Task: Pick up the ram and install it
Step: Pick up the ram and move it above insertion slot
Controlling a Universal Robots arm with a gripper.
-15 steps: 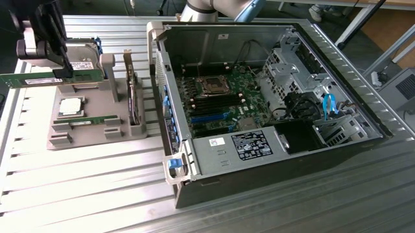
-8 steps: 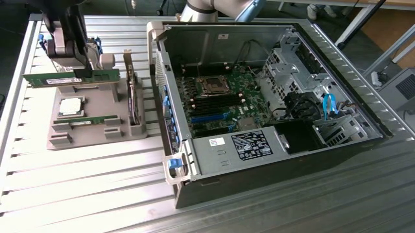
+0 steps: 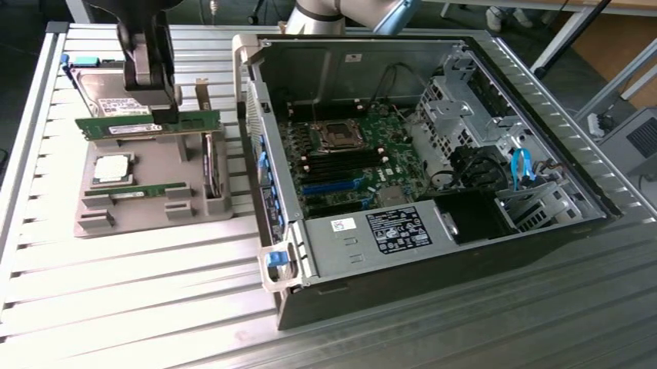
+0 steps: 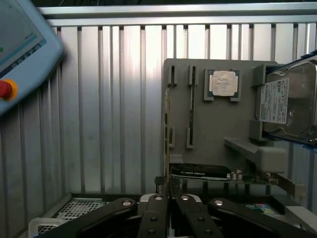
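Note:
My gripper (image 3: 162,108) is shut on the ram (image 3: 123,127), a long green stick with a white label. It grips the stick near the middle of its top edge and holds it level just above the grey holder tray (image 3: 144,223). In the wrist view the ram (image 4: 166,148) runs edge-on as a thin line out from between the shut fingers (image 4: 153,218) of the gripper (image 4: 166,191). A second green ram stick (image 3: 134,191) stands in a slot of the tray. The open computer case (image 3: 431,154) lies to the exterior view's right, with the motherboard's memory slots (image 3: 334,165) exposed.
On the tray sit a square silver processor (image 3: 111,171) (image 4: 223,82) and a hard drive (image 3: 103,84) (image 4: 287,99). The case wall (image 3: 257,154) rises between tray and motherboard. A teach pendant (image 4: 20,44) lies on the slatted metal table (image 3: 134,292).

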